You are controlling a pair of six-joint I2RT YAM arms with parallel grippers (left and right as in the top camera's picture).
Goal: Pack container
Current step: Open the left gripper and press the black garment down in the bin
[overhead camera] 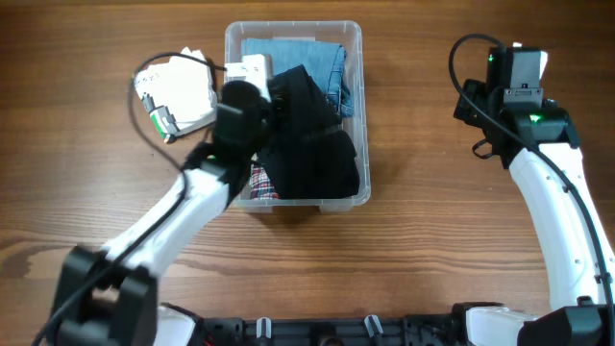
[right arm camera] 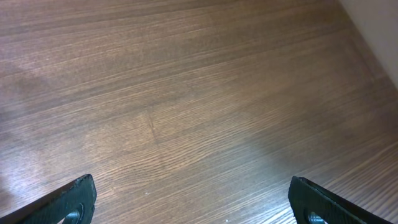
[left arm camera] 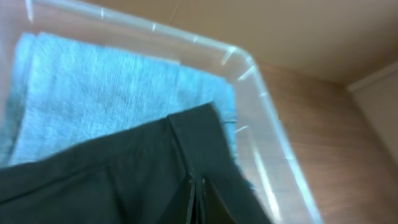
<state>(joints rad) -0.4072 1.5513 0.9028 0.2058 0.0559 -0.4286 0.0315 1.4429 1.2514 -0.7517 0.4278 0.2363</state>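
The clear plastic container [overhead camera: 362, 67] stands at the table's middle back, with a blue cloth [overhead camera: 322, 56] at its far end, a black garment [overhead camera: 317, 149] over it and a plaid cloth [overhead camera: 261, 185] at the near left corner. My left gripper [overhead camera: 273, 102] reaches into it from the left. In the left wrist view the fingers [left arm camera: 198, 200] are pressed together on the black garment [left arm camera: 106, 174], with the blue cloth [left arm camera: 106, 87] and the container wall [left arm camera: 264, 99] beyond. My right gripper [right arm camera: 193, 202] is open and empty over bare wood, at the far right [overhead camera: 517, 60].
A white folded item [overhead camera: 184, 91] with a black-and-green object lies on the table just left of the container, under my left arm. Wood-grain table [overhead camera: 423, 240] surrounds the container.
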